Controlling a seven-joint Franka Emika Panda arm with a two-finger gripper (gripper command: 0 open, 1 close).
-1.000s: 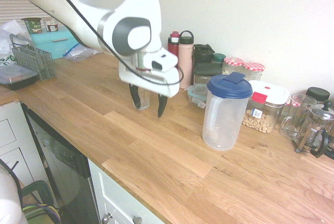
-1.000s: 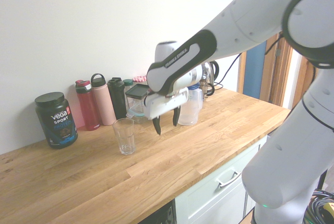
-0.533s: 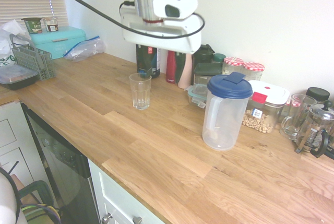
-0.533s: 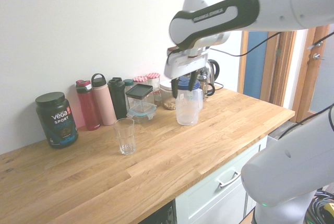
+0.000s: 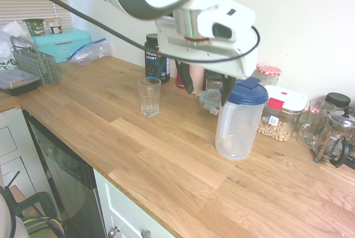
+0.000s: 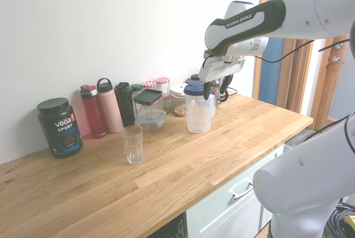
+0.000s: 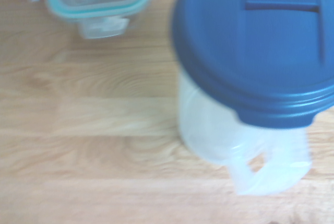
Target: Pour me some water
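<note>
First exterior view showed the empty clear drinking glass (image 5: pixel 149 96) upright near the bench's (image 5: pixel 166 166) middle. Farther along toward the wall stood the pitcher (image 5: pixel 239 119), a translucent plastic body with a side handle and a dark blue lid, upright. Above its lid hovered the gripper (image 5: pixel 206 87), jaws spread wide and holding nothing.

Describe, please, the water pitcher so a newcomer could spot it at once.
On the wooden counter, in front of the row of jars and bottles along the wall, stands the pitcher. It is clear plastic with a side handle, and alone carries a wide dark-blue lid.
</note>
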